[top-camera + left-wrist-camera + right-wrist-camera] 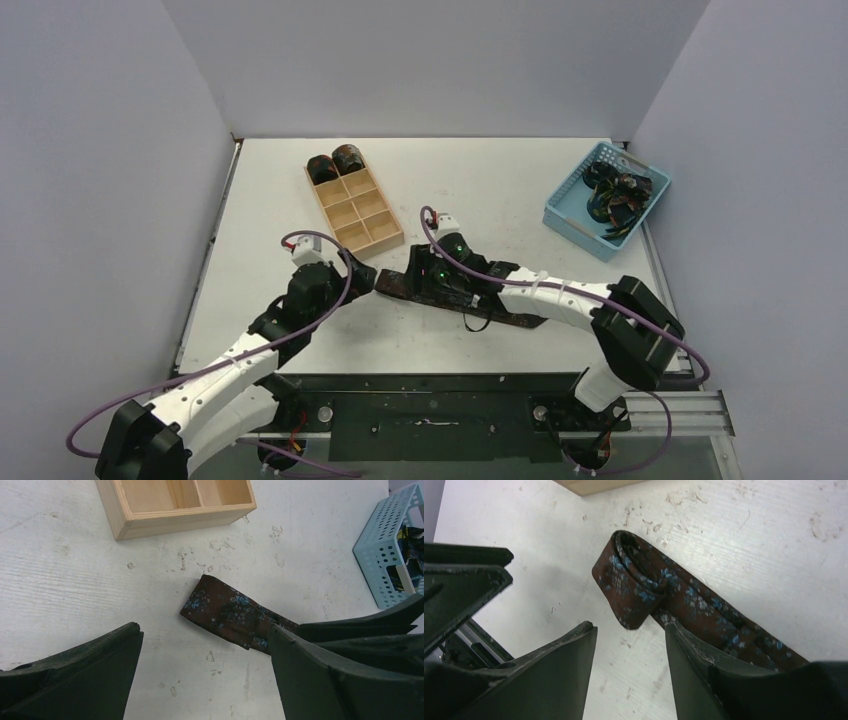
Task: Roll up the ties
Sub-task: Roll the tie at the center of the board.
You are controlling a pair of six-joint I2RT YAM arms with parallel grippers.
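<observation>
A dark brown tie point(505, 312) with small blue flowers lies flat on the white table in front of the tray. Its left end point(631, 587) is folded over into a loose first turn, also seen in the left wrist view point(222, 611). My left gripper point(205, 640) is open and empty just left of that end, and shows in the top view point(367, 278). My right gripper point(629, 630) is open just short of the folded end, its right finger point(704, 665) over the strip; it also shows in the top view point(420, 283). Two rolled ties point(335, 163) sit in the tray's back compartments.
The tan wooden tray point(372, 228) stands just behind the grippers, its near corner point(175, 517) close to the tie's end. The light blue basket point(570, 205) at the back right holds more tangled ties point(615, 195). The two grippers are close together.
</observation>
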